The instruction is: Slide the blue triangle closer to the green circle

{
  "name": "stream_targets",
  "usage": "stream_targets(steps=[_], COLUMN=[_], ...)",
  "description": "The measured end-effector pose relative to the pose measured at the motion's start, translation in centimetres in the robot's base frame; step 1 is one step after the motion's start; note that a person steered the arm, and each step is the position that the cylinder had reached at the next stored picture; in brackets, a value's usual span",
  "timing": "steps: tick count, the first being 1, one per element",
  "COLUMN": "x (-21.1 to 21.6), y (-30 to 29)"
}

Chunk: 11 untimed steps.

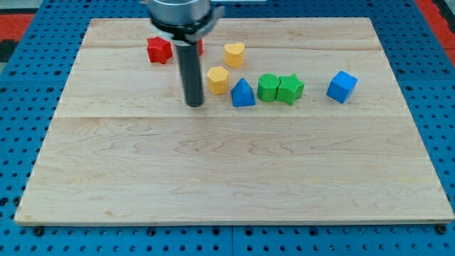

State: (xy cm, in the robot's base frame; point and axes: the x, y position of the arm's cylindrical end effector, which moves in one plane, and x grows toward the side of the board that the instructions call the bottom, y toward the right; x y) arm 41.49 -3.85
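Note:
The blue triangle sits on the wooden board, just left of the green circle, nearly touching it. A green star touches the circle's right side. My tip rests on the board left of the blue triangle, about a block's width away. A yellow hexagon block lies between the rod and the triangle, close to the rod's right side and up-left of the triangle.
A yellow heart lies above the hexagon. A red star is at the upper left. A red cylinder is mostly hidden behind the rod. A blue cube sits at the right.

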Motion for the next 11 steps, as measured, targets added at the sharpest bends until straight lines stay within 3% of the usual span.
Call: stream_targets(steps=[2, 3, 5, 8, 10, 11], x=[-4.2, -1.8, 1.1, -6.7, -4.3, -0.7], y=[6.3, 5.0, -2.9, 8.5, 6.0, 4.8])
